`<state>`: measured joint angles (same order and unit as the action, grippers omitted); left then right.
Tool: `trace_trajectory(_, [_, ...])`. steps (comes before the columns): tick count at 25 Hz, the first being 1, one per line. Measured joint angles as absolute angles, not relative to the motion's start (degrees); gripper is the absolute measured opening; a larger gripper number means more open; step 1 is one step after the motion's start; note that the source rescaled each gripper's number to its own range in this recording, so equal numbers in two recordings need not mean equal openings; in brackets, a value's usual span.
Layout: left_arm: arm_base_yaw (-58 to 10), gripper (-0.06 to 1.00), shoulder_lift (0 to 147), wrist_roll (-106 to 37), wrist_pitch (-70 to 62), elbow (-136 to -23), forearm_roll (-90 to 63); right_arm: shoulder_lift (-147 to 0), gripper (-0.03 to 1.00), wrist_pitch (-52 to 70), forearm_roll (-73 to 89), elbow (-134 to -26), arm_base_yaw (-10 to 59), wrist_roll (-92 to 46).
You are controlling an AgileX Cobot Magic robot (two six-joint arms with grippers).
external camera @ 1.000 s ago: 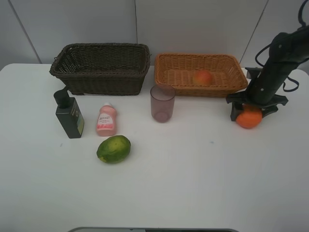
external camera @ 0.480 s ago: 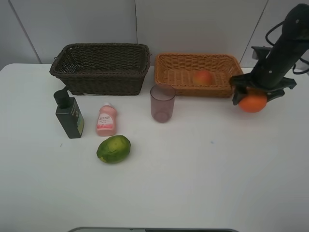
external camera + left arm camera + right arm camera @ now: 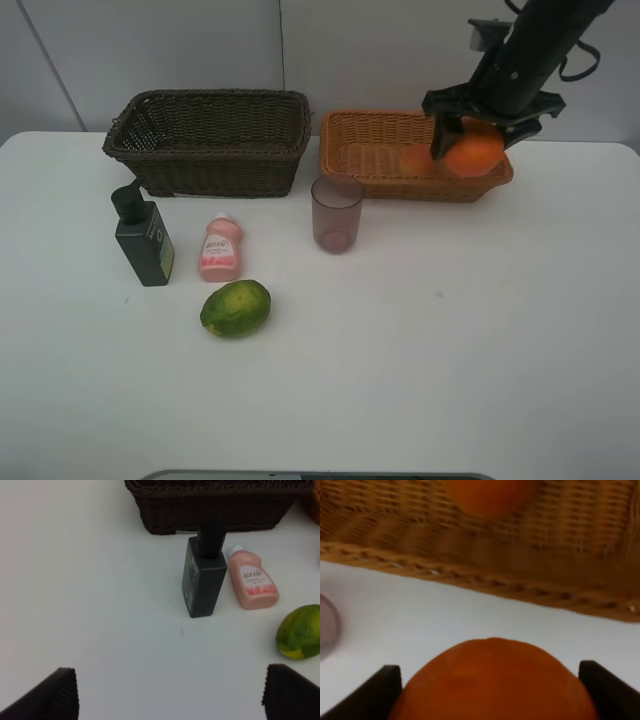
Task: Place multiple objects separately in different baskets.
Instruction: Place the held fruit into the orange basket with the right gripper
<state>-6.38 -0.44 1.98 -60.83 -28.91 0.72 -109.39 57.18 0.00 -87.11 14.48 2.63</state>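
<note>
Nearest, the left gripper [image 3: 175, 700] hangs over bare white surface [image 3: 420, 340] with its fingers spread wide and nothing between them. Just beyond it lies the green round fruit [image 3: 235, 308], alone on the surface. Behind that fruit come the two bottles. The dark green pump bottle [image 3: 143, 240] stands upright on the left. The small pink bottle [image 3: 220, 248] is just beside it on the right, apparently lying flat with its cap towards the baskets, and the two do not touch. Further right, and slightly further back, the translucent mauve cup [image 3: 336, 213] stands upright, mouth up, close in front of the gap between the two baskets.

At the back the dark brown basket [image 3: 220, 170] sits on the left, with nothing visible inside it from the high view. The orange-tan basket [image 3: 400, 187] sits beside it on the right and holds the red-yellow fruit [image 3: 417, 160], partly hidden behind the right arm's load. The right gripper [image 3: 475, 135] is raised off the surface at that basket's near right side, its fingers clamped on the orange [image 3: 473, 155]. In the wrist view the orange [image 3: 495, 680] fills the space between the fingers, with white surface and then the woven rim beyond it. Whether the orange is already past the rim cannot be told.
</note>
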Motion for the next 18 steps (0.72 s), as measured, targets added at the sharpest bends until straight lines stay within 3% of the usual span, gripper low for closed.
trace_trajectory(9, [-6.4, 0.95, -0.4, 2.0, -60.8, -28.9, 0.7, -122.2, 0.33, 52.9, 0.0, -105.5, 21.4, 2.7])
trace_trajectory(18, [-6.4, 0.95, -0.4, 2.0, -60.8, -28.9, 0.7, -129.3, 0.33, 41.3, -2.1, -107.5, 21.6, 2.6])
